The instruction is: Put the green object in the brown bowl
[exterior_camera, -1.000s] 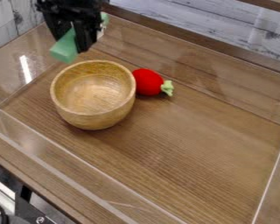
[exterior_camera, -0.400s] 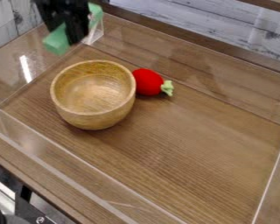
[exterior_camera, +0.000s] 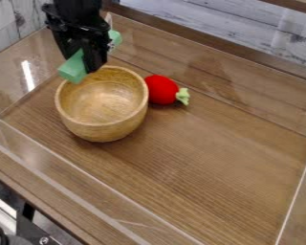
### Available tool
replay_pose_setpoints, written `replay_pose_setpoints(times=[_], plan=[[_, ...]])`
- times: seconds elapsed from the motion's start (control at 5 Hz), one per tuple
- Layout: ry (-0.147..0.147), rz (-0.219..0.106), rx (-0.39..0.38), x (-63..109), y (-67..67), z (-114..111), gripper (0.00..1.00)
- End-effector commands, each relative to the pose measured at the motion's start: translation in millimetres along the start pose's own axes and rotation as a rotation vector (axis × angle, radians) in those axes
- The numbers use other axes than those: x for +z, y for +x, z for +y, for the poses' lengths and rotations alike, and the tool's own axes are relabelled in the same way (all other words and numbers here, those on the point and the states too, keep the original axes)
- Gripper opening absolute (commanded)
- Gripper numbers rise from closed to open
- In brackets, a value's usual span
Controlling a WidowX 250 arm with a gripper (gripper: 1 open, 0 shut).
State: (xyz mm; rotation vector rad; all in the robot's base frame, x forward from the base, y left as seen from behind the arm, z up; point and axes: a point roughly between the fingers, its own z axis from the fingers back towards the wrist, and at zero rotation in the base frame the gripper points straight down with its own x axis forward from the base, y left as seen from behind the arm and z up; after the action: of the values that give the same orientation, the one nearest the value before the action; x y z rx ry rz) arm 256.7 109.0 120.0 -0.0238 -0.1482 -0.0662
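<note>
My black gripper [exterior_camera: 79,57] points down from the top left and is shut on the green object [exterior_camera: 76,67], a light-green flat block hanging tilted from its fingers. The block's lower end sits just above the far-left rim of the brown bowl [exterior_camera: 102,102], a round wooden bowl with a thick rim whose inside looks bare. I cannot tell whether the block touches the rim. Part of the block pokes out to the right of the fingers near the top.
A red round toy with a green leafy top [exterior_camera: 166,92] lies against the bowl's right side. Clear plastic walls [exterior_camera: 15,57] ring the wooden tabletop [exterior_camera: 207,163], with a raised edge along the back and front.
The gripper, still holding the green block, has come down and shifted slightly right, bringing the block from above the table's back left to just over the bowl's rim.
</note>
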Motion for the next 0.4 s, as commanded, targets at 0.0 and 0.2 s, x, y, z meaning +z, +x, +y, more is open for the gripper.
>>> replay_pose_setpoints(times=[0.0,0.2], plan=[[0.022,-0.059,0.002,14.2,10.7,-5.9,0.0],[0.013,-0.066,0.013,12.6,12.8,-15.3,0.0]])
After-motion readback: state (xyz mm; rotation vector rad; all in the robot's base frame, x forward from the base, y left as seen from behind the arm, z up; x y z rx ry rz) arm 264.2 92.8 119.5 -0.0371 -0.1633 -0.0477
